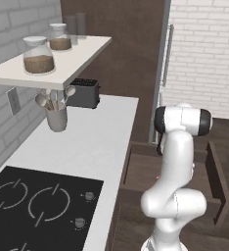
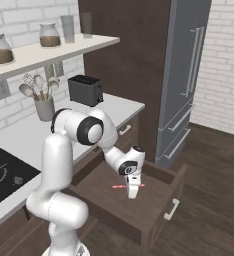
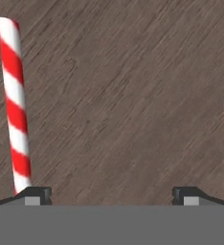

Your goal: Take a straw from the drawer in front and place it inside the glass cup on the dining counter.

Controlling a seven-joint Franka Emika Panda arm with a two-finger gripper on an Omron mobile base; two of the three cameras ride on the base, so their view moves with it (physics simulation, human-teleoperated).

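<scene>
The claw (image 2: 132, 194), jaws spread wide and holding nothing, hangs low inside the open drawer (image 2: 159, 207), a shallow dark brown wooden box with a grained floor. The straw (image 3: 14, 105), a thin straight stick, lies flat on that floor just beside one fingertip (image 3: 35, 195); the hand view shows it striped red and white, while the right base view gives a thin red line under the claw. In the left base view the white arm (image 1: 177, 162) blocks most of the drawer. A black toaster (image 2: 85, 90), a utensil pot (image 2: 45, 107) and a black hob (image 1: 38, 206) sit on the white desk (image 1: 94, 142).
</scene>
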